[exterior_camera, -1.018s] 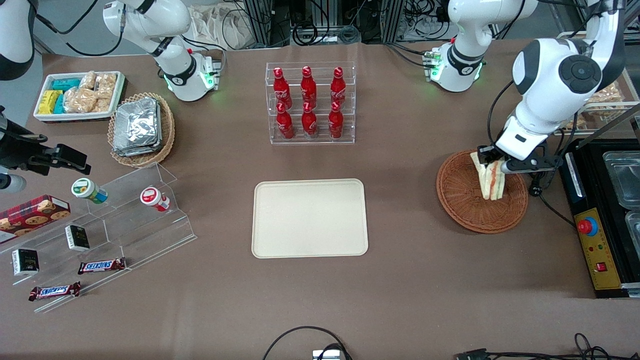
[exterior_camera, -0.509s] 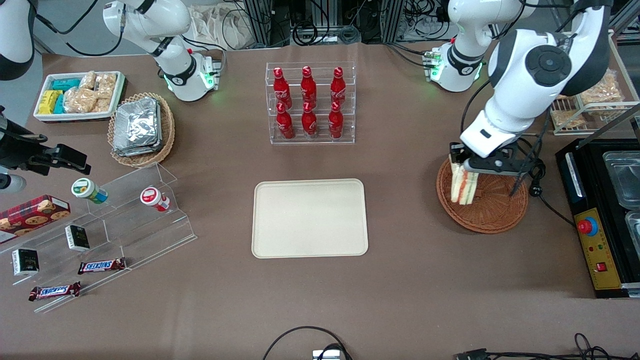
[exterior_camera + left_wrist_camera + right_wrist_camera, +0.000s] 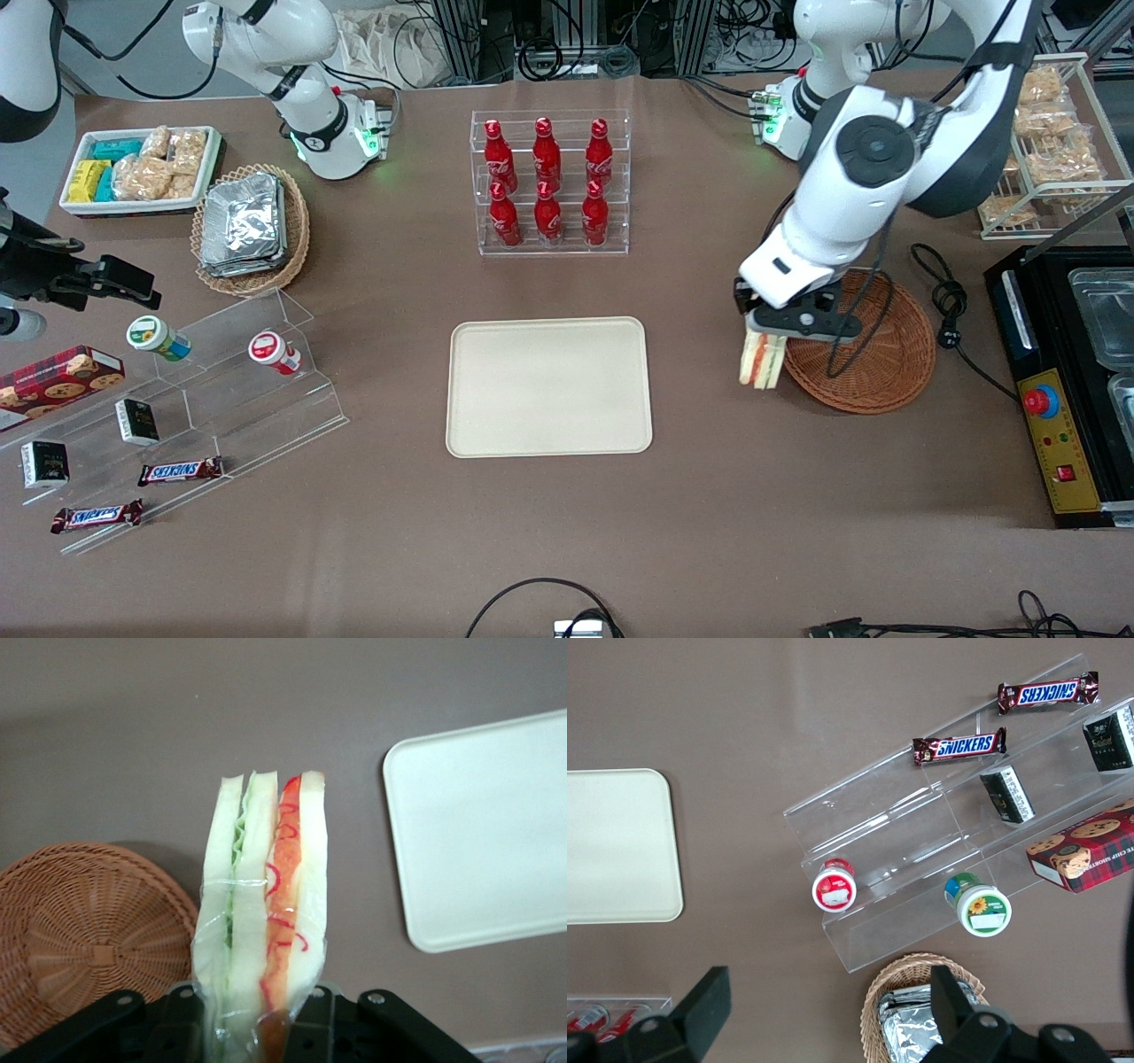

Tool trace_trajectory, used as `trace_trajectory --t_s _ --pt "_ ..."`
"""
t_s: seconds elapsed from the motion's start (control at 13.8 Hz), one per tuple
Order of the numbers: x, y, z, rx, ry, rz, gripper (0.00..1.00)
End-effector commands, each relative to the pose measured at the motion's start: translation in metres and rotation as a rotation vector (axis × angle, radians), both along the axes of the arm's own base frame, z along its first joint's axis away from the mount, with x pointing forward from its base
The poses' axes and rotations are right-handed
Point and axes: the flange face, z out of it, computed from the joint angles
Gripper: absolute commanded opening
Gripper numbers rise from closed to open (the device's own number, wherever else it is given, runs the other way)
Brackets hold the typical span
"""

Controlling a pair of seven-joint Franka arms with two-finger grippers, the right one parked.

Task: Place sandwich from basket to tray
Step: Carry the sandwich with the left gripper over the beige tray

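The gripper (image 3: 764,341) hung above the bare worktop (image 3: 709,496) just outside the basket (image 3: 873,363), on the side toward the tray (image 3: 548,387), with its jaws pinching the sandwich (image 3: 762,361) by one end. The wedge hung downward from the grip, edge-on, so that the wrist view showed its bread slices and the green and red-orange filling in a clear wrap (image 3: 266,904), clamped flat between the two fingers (image 3: 182,1010). Holding it by the faces looked sensible: squeezing across the slices keeps the layers together, while the free end can meet the tray first. The sandwich was clear of the basket's rim and not touching the worktop, as far as could be judged. Between it and the tray lay only open brown worktop, with nothing standing in the path. The tray itself was bare, with a low rim and rounded corners, so any spot on it would probably serve. The bottle rack (image 3: 549,182) stood farther from the camera than the tray and well apart from the likely line of travel. The main risk seemed to be the soft wedge slipping or toppling on release.
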Motion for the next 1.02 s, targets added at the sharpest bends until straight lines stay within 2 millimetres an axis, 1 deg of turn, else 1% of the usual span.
trace_trajectory --t_s 0.0,0.15,0.44,0.51,0.58,0.73,0.8,0.87,0.95 --pt "0.023 -0.042 -0.002 0.005 0.023 0.038 0.25" --pt "0.030 -0.062 -0.010 -0.015 0.030 0.056 0.25" --pt "0.035 -0.100 -0.029 -0.031 0.037 0.070 0.25" --pt "0.038 -0.106 -0.034 -0.036 0.040 0.079 0.25" --pt "0.037 -0.116 -0.041 -0.041 0.049 0.081 0.25" --pt "0.034 -0.130 -0.059 -0.041 0.069 0.080 0.25" --pt "0.033 -0.134 -0.073 -0.029 0.080 0.087 0.25" --pt "0.033 -0.139 -0.082 -0.027 0.087 0.093 0.25" --pt "0.030 -0.149 -0.089 -0.025 0.093 0.080 0.25"
